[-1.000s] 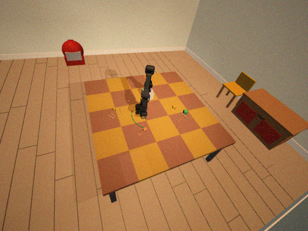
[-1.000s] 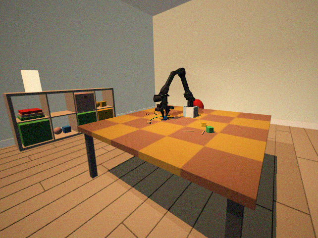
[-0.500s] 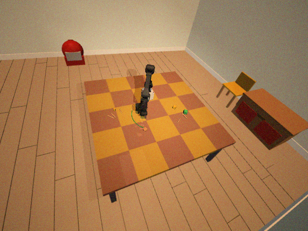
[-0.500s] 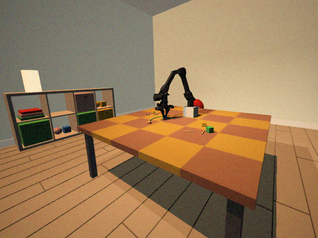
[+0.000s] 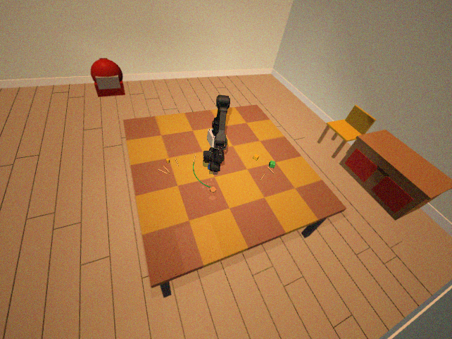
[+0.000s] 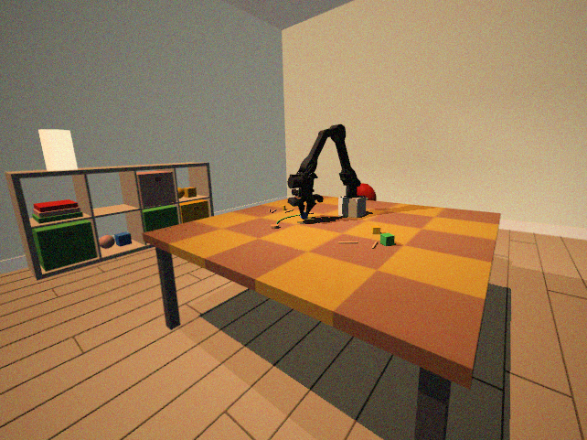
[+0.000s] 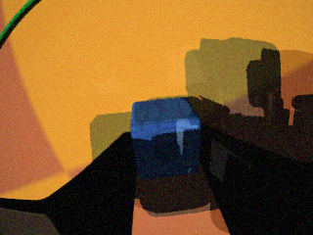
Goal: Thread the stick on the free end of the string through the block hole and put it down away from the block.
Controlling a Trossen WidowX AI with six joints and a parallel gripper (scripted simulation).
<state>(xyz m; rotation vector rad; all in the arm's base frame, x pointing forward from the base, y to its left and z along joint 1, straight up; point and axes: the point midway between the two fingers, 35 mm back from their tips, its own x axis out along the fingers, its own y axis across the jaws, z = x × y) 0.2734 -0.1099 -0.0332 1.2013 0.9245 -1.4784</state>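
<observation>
My gripper (image 5: 213,167) (image 6: 304,210) (image 7: 164,137) is shut on a blue block (image 6: 304,216) (image 7: 166,151), with one dark finger on each side of it. The block's hole does not show clearly now. I cannot tell for sure whether the block touches the table. The round button (image 5: 212,189) (image 6: 275,226) lies on the table toward the top camera. The green string (image 5: 193,170) (image 6: 284,218) (image 7: 25,9) curves from it beside the gripper. The thin stick (image 5: 195,158) is at the string's far end, left of the gripper in the top view, and lies apart from the block.
Loose sticks (image 5: 162,170) (image 5: 177,162) and a small yellow cube (image 5: 167,160) lie to the left in the top view. To the right are a green cube (image 5: 272,164) (image 6: 387,239), another yellow cube (image 5: 255,158) (image 6: 376,230) and sticks (image 5: 270,170) (image 6: 348,241). A white box (image 5: 210,138) (image 6: 351,207) stands near the arm's base.
</observation>
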